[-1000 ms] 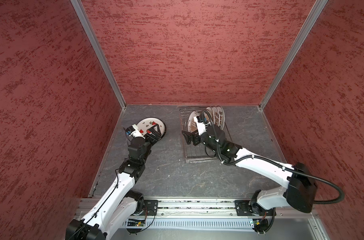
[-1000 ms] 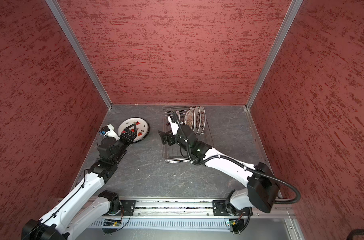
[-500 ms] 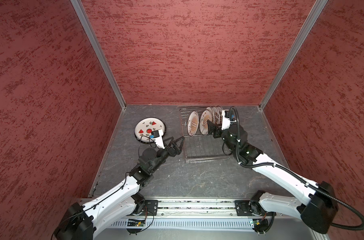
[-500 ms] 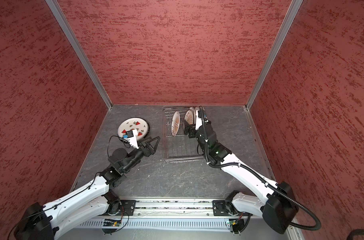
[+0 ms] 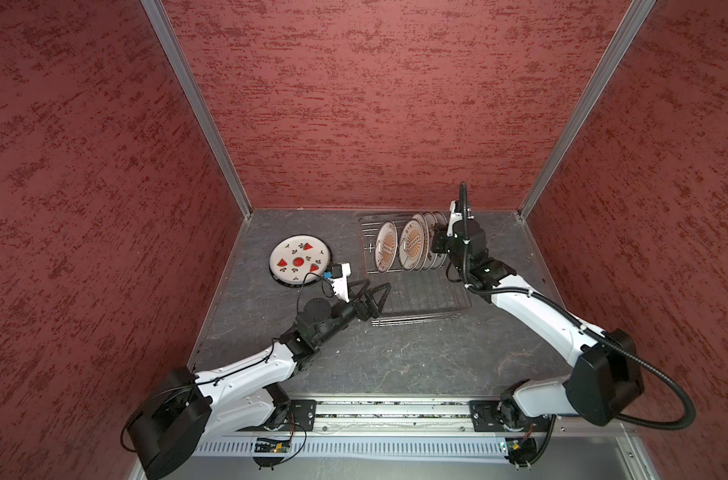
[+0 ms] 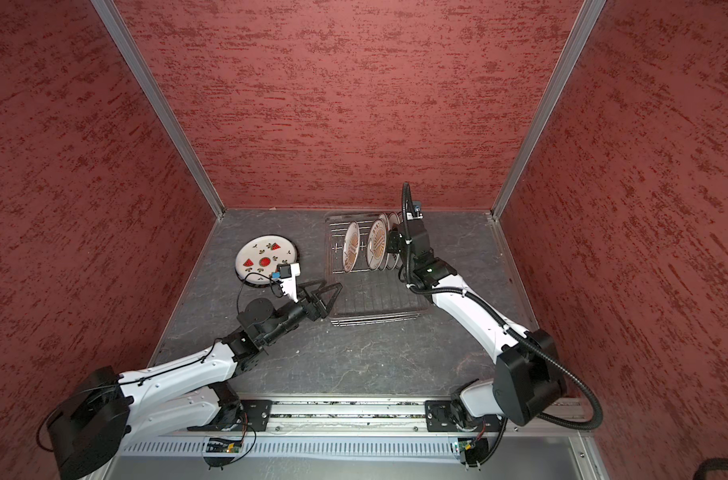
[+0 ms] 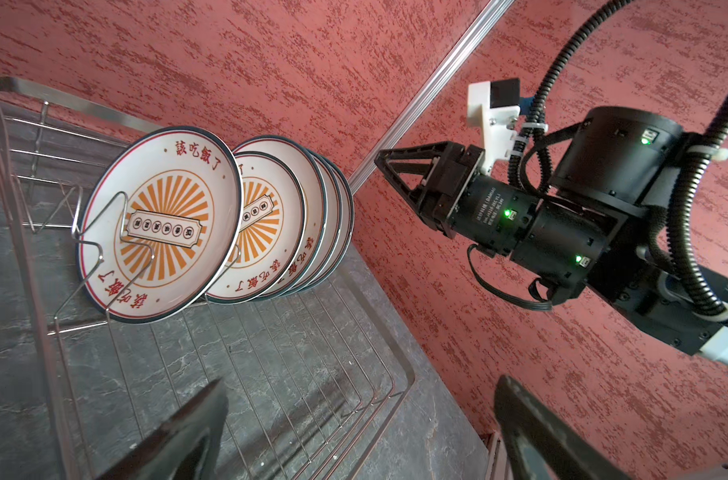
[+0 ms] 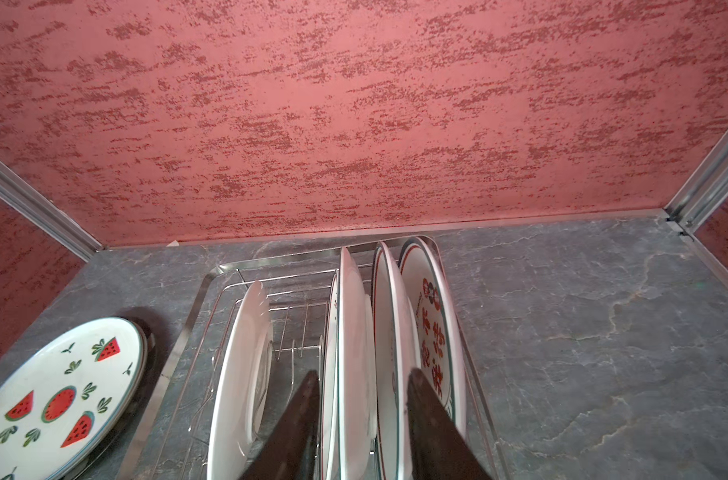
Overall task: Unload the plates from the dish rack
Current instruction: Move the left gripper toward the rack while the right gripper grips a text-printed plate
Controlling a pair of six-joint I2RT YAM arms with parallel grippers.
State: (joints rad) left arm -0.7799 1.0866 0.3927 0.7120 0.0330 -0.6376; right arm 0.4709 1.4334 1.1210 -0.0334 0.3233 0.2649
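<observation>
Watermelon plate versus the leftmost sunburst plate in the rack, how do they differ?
The watermelon plate lies flat, left of the dish rack; the leftmost sunburst plate stands on edge inside it. The watermelon plate shows red slices and green leaves; the leftmost sunburst plate has orange rays and red characters. Both are round and white.

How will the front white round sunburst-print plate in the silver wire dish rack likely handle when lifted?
The front white round sunburst-print plate looks glossy, so probably slippery at the rim. It appears rigid ceramic, likely breakable. Standing on edge against a prong of the silver wire dish rack, it may roll once freed.
</observation>
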